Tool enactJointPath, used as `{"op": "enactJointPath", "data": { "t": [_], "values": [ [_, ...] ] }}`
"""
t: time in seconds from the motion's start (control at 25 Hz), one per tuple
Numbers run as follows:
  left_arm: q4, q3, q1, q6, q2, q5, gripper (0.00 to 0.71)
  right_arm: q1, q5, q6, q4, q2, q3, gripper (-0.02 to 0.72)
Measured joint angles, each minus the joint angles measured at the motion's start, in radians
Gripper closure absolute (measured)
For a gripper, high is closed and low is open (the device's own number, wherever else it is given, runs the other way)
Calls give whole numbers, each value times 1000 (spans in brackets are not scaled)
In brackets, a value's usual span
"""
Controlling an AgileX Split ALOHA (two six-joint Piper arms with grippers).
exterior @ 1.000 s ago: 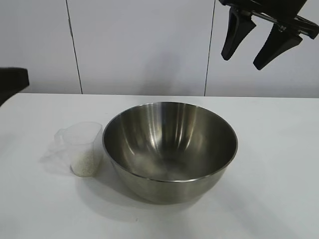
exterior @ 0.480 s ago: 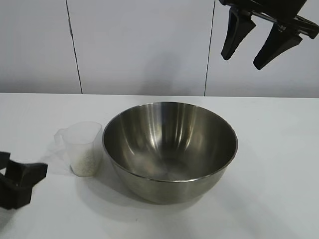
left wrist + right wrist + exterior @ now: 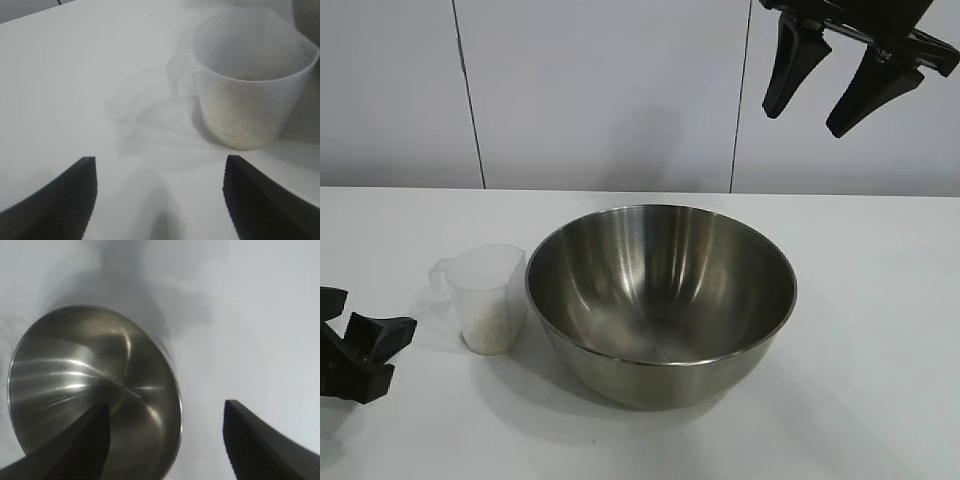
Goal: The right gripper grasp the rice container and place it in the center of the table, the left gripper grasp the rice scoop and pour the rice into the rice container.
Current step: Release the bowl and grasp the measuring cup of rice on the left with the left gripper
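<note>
The rice scoop [image 3: 488, 298] is a small translucent plastic cup standing upright on the white surface [image 3: 860, 330], its little side handle pointing toward nine o'clock in the exterior view. Off-white rice [image 3: 242, 117] fills its lower part. At its three o'clock, just beside it, sits the rice container [image 3: 661, 300], a wide shiny steel bowl, mouth up. The left gripper [image 3: 350, 345] lies low at the scoop's eight o'clock, fingers spread wide, holding nothing. The right gripper [image 3: 820, 85] hangs high at one o'clock of the bowl, fingers apart and empty.
</note>
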Motion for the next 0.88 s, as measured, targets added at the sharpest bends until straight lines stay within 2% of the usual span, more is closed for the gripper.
{"op": "enactJointPath", "data": {
  "t": [0.12,0.28,0.44,0.6,0.88],
  "values": [
    [134,-23,72,-26,0,0,200,0,-10,0,0,0,0,252],
    [230,-45,129,-53,0,0,200,0,-12,0,1,0,0,252],
    [252,-56,137,-54,25,0,200,0,-13,0,1,0,0,252],
    [276,-77,137,-59,114,0,200,0,-14,0,2,0,0,252],
    [281,-174,137,-80,151,0,200,0,-14,0,4,0,0,252]
  ]
}}
